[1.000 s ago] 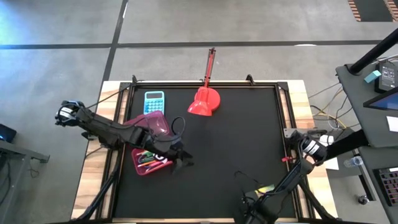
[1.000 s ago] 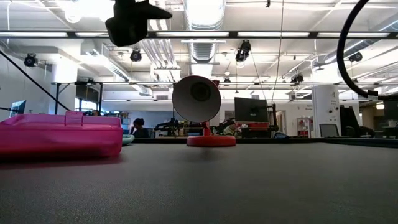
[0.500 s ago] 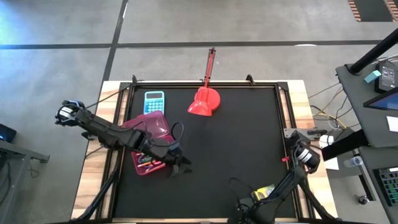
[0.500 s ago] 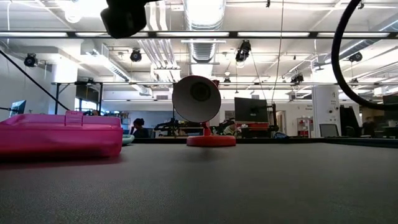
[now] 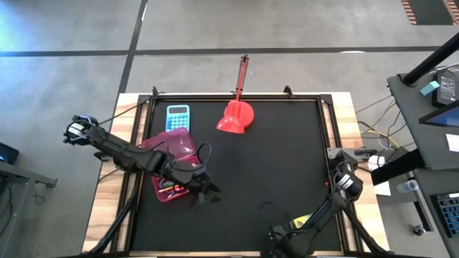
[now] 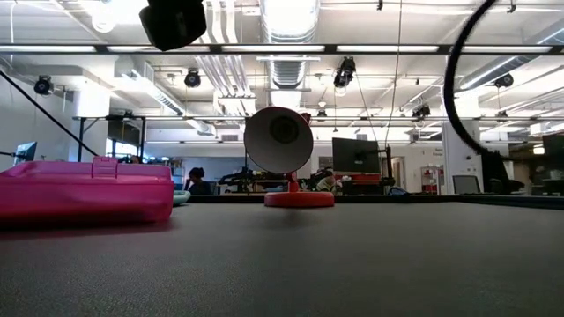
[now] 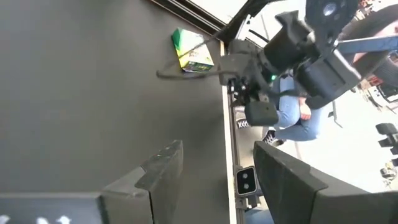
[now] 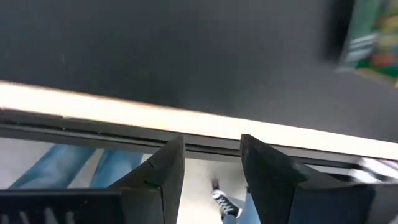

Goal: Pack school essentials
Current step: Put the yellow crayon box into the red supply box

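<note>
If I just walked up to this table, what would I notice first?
Probably the bright pink case lying open on the left side of the black table, with colourful pens inside. The left gripper hovers open right beside it. Next, the red lamp-like thing near the far edge, beside a light-blue calculator.

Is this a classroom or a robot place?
It looks like a robot lab or big workshop, not a classroom. Behind the black table you can see bare ceiling pipes, hanging lights and desks with computer monitors.
</note>
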{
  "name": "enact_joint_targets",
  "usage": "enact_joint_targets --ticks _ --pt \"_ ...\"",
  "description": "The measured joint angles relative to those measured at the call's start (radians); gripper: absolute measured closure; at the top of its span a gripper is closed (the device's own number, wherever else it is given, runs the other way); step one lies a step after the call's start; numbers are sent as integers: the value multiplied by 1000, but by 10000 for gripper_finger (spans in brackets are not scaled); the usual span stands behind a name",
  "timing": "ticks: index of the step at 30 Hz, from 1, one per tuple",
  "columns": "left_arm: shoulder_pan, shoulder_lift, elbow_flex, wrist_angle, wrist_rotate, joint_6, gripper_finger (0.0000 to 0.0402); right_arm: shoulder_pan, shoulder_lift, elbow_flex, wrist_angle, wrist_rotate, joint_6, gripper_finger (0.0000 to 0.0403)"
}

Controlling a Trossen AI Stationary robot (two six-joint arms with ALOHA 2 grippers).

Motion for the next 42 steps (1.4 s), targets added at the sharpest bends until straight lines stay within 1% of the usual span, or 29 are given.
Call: enact_joint_targets --ticks 5,7,30,34,42 --pt "0 0 0 1 0 1 221 -9 -15 60 -220 0 1 257" --pt "0 0 0 1 0 2 221 -11 -15 63 -273 0 1 257" --pt "0 0 -1 8 -3 31 221 -19 -1 -78 -303 0 0 260" --pt "0 0 -1 8 -4 32 221 -19 -2 -103 -298 -5 -2 273" --pt "0 0 -2 8 -4 32 221 -19 -5 -140 -297 -7 0 318"
